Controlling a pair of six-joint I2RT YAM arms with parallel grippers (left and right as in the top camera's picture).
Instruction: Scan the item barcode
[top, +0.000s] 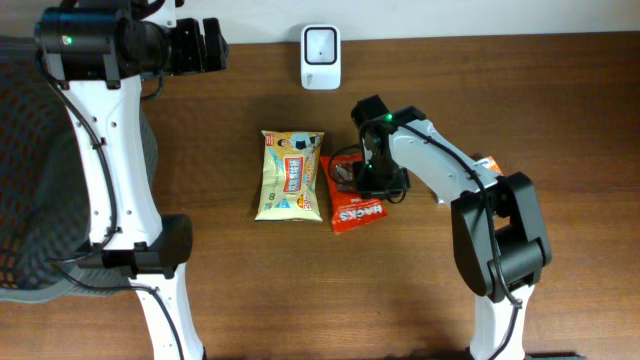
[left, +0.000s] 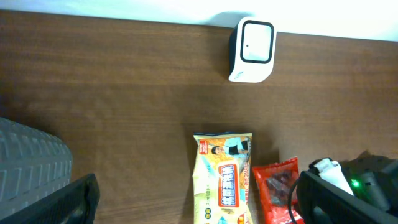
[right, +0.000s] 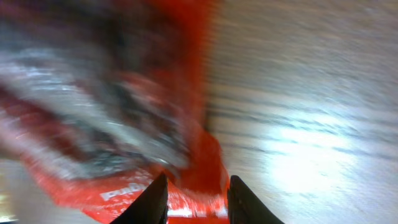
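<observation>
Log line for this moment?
right pincer: around red snack bag edge, grip unconfirmed | left pincer: open | scanner: unused

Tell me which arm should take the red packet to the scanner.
Right. The right gripper is closing on the red packet; the left gripper hangs open far from it, holding nothing.

1. The overhead view is bright and evenly lit from above, and it is sharp throughout. The arms cast only faint, soft shadows on the table (top: 560, 90).
2. The left wrist view is clear and evenly lit. The white scanner (left: 252, 50) shows no glare.
3. The right wrist view is heavily smeared by blur. The red packet (right: 112, 93) is an unreadable streak, and a bright glare patch washes out the wood at the right. Only the right fingers (right: 152, 202) look crisp.
</observation>
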